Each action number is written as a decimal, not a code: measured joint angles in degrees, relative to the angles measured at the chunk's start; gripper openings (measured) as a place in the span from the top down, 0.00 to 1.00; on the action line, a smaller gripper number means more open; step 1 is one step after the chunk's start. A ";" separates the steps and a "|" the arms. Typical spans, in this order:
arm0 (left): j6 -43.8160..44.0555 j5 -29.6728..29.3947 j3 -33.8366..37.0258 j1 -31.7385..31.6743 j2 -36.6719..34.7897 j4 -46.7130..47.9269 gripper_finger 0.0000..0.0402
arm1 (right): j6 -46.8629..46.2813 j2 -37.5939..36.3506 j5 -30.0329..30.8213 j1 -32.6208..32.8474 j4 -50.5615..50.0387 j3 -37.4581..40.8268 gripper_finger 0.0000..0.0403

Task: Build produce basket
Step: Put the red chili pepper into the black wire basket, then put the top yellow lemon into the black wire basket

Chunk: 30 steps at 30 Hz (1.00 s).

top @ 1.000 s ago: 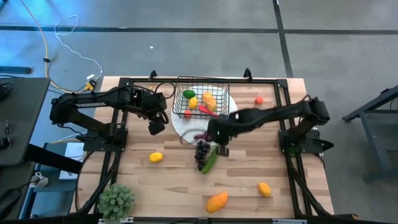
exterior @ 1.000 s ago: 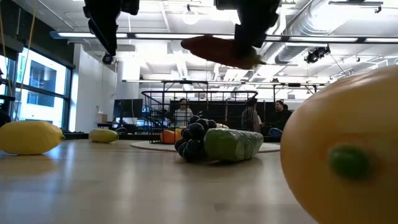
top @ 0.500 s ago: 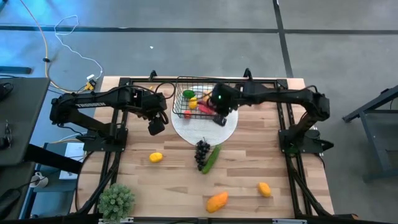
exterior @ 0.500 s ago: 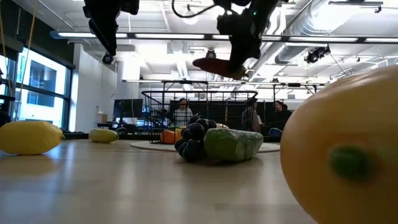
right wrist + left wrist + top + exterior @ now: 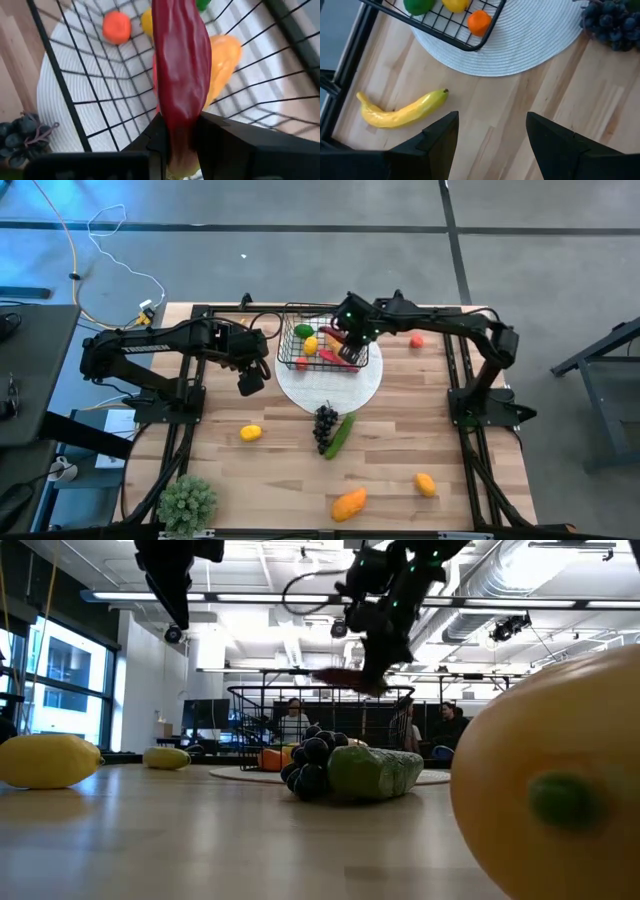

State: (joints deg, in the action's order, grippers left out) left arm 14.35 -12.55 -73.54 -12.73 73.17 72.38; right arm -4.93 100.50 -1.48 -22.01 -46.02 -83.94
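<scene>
The black wire basket [image 5: 322, 338] stands on the round white plate [image 5: 335, 385] and holds a lime, a lemon, a tomato [image 5: 117, 27], an orange mango [image 5: 222, 65] and a red chilli. My right gripper [image 5: 347, 350] is above the basket, shut on a second dark red chilli [image 5: 180, 75]. My left gripper [image 5: 250, 380] is open and empty above the table to the plate's left, with a yellow banana [image 5: 402, 110] beyond it, toward the far edge. Dark grapes [image 5: 325, 423] and a green cucumber [image 5: 340, 436] lie at the plate's near edge. My right gripper pinches the chilli by one end [image 5: 181, 142] between its two fingers. The chilli's length runs on forward from the fingers. The fingers come from above, slanting down over the basket. The chilli [image 5: 345, 678] is lifted clear, about level, just above the basket's rim.
A lemon [image 5: 251, 433] lies near left of the plate. A mango [image 5: 349, 503] and a small yellow-orange fruit [image 5: 426, 484] lie near the near edge. A tomato [image 5: 416, 340] lies right of the basket. A green potted plant [image 5: 187, 502] stands at the near left corner.
My right gripper has carried the red chilli from above the grapes at the plate's near edge toward the table's far edge, to above the basket. It stays shut on the chilli, which stays clear of everything.
</scene>
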 joint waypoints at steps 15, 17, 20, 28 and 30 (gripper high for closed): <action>0.00 -0.07 0.00 0.00 0.00 0.00 0.45 | -0.04 6.49 -6.01 -1.74 -0.81 0.02 0.89; 0.00 0.35 0.00 0.00 0.00 0.00 0.45 | 0.46 6.45 -6.01 -1.74 -0.27 0.02 0.88; 0.01 1.16 0.00 0.00 0.00 0.02 0.44 | 0.46 6.45 -6.03 -1.74 -0.71 0.02 0.82; 0.06 1.19 0.00 0.02 0.00 1.22 0.37 | -1.59 6.43 -6.07 -1.54 -2.71 0.02 0.54; 0.46 0.95 0.00 -0.05 0.02 1.77 0.34 | -1.65 6.43 -6.07 -1.52 -3.92 0.02 0.49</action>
State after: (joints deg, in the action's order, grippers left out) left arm 14.81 -11.59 -73.54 -12.78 73.19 74.15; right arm -6.58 106.94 -7.55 -23.53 -49.94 -83.92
